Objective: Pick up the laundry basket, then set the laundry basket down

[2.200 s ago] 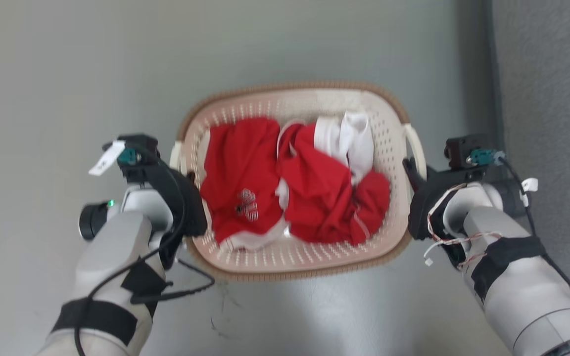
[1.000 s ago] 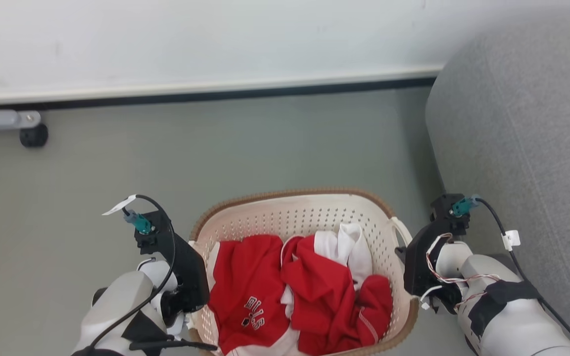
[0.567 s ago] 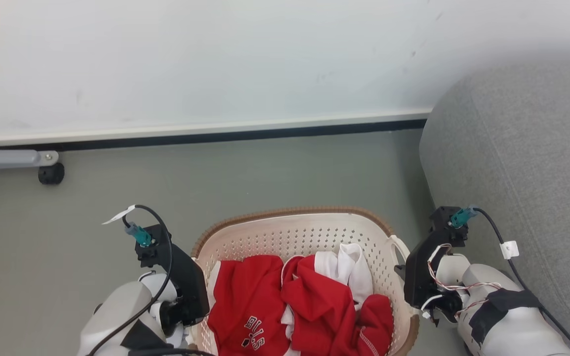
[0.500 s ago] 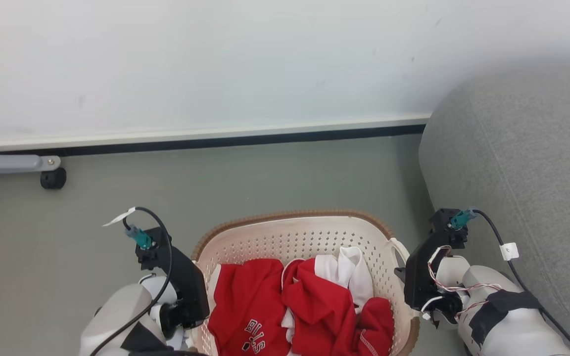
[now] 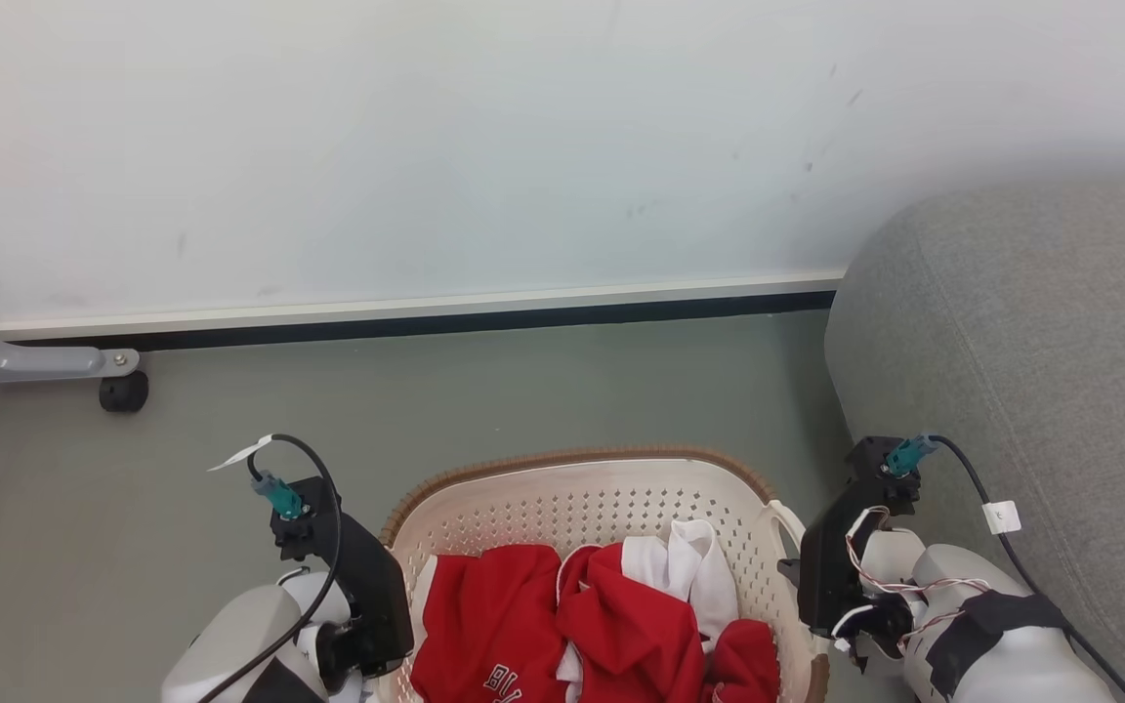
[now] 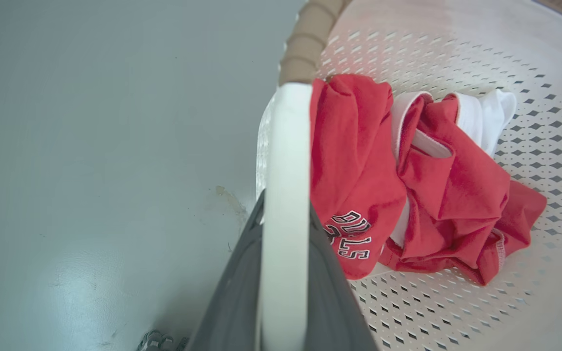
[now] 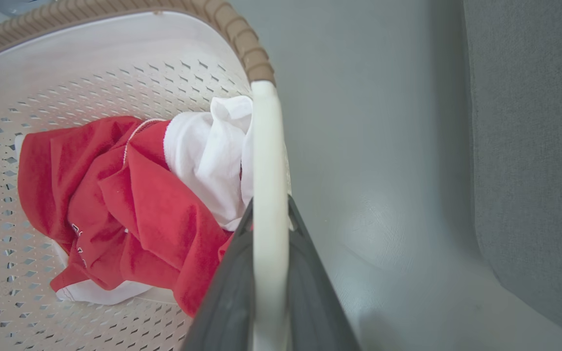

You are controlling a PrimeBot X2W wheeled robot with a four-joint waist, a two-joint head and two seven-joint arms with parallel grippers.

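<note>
Down at the lower edge of the head view, the cream-white oval plastic laundry basket [image 5: 572, 459] sits between the two arms, over a grey-green floor [image 5: 523, 381] and just beside a grey upholstered seat [image 5: 1031, 322]. Its walls are pierced with rows of small diamond-shaped holes, a brown woven-look band runs round the rim, and a smooth white handle arches off each short side. Inside lies a crumpled red jersey with black-and-white lettering [image 6: 354, 165], tangled with a white cloth [image 7: 208, 151]. The left gripper [image 6: 285, 204] has its dark fingers [image 6: 237, 292] closed narrowly on the left white handle [image 6: 283, 161], one finger on each side of the band, just below the point where the handle meets the brown rim. The right gripper [image 7: 270, 204] grips the right white handle [image 7: 267, 156] in the same way, its fingers [image 7: 310, 292] pressed against both faces. Whether the basket's base touches the floor cannot be told. Beyond it, a white wall [image 5: 426, 146] meets the floor along a dark skirting line, with a small black caster [image 5: 123, 391] at the far left.
</note>
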